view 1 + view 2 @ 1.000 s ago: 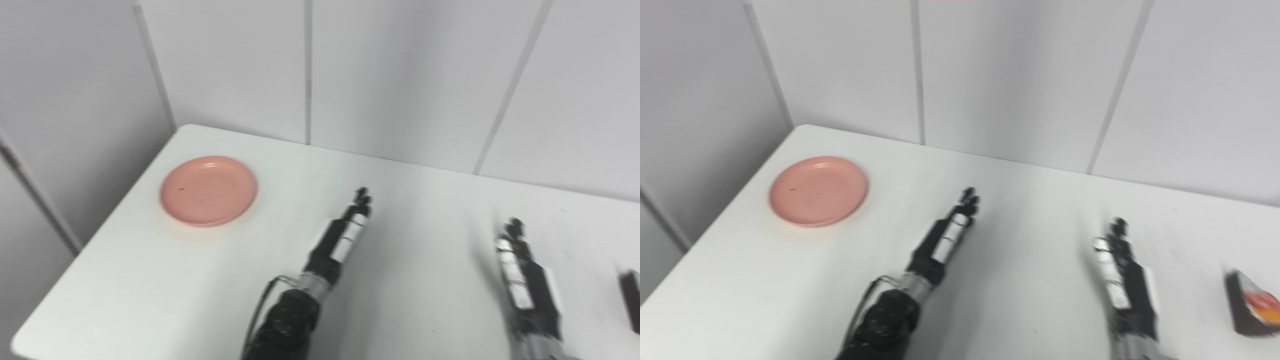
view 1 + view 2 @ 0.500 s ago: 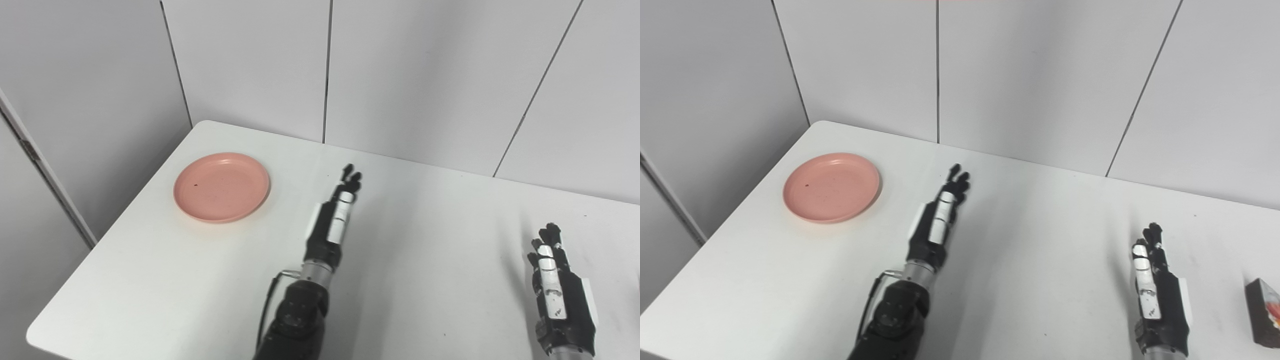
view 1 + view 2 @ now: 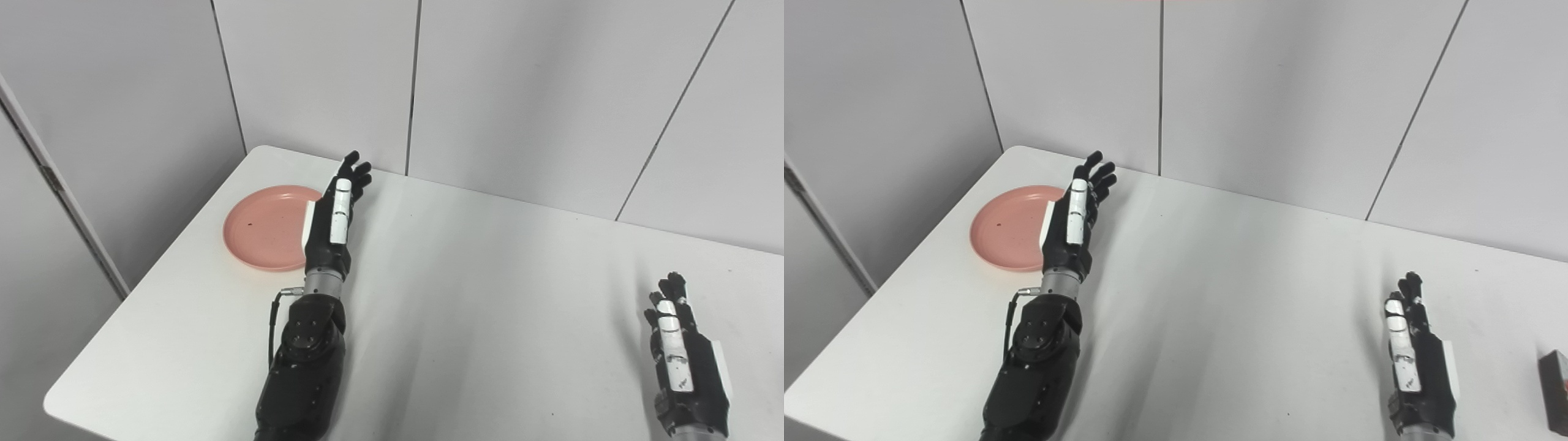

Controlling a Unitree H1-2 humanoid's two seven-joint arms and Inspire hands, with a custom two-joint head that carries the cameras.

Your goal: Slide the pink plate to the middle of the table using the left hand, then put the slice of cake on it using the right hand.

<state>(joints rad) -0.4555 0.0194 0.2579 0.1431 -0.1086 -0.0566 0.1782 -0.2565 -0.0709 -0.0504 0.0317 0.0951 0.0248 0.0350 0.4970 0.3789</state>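
Right eye view: one pink plate (image 3: pixel 1004 229), one slice of cake (image 3: pixel 1557 392).

Both hands open, palms edge-on, fingers pointing up the frame.
The left hand (image 3: pixel 332 217) reaches into the upper left of centre on an extended forearm; the right hand (image 3: pixel 1415 361) sits low at lower right, fingers loosely together, holding nothing.

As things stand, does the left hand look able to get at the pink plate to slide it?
Probably yes. The left hand is open, raised beside the pink plate's right rim, overlapping it in both views. Nothing stands between them; actual contact cannot be told.
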